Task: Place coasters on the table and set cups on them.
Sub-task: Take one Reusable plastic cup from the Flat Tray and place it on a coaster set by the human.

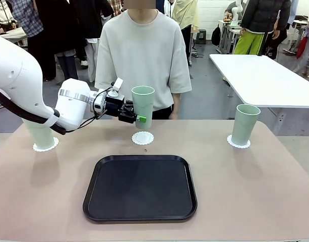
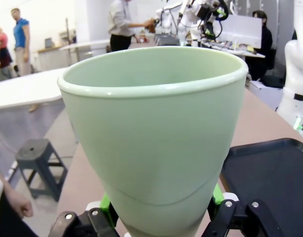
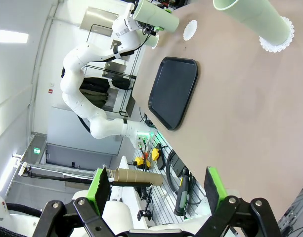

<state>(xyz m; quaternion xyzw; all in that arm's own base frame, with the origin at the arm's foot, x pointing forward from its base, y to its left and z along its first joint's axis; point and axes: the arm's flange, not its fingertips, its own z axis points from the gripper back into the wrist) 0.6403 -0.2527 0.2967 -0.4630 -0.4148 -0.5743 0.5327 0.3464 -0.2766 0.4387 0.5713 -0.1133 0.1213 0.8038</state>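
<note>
Tan bench (image 1: 255,191), rounded corners, shared with a person (image 1: 143,55) standing at far side. Black tray (image 1: 140,187) near middle, bare.

3 mint-green tumblers total. Right cup (image 1: 244,124) upright on its scalloped coaster (image 1: 238,142), done. Left cup (image 1: 41,133) likewise on left coaster (image 1: 45,145), partly hidden behind the white left arm (image 1: 23,85). Middle cup (image 1: 142,106) held aloft, upright, low on its wall, directly above and slightly behind bare middle coaster (image 1: 142,137); not touching it yet.

Left gripper (image 1: 135,116) pinching middle cup near base, green pads (image 2: 106,203) pressed to both sides in the left wrist view. Low side grasp probably chosen to keep rim clear and base free for a straight drop onto the doily.

Right gripper (image 3: 157,193) spread wide, holding nothing, parked off to the side, well apart from the cups.

Judgement: 2 of 3 placements finished; last step in hand. Next: lower straight down, centre base on coaster, release. Risk: thin doily shifting if base lands off-centre or drags sideways; tall tapered tumbler likely tippy on release.
</note>
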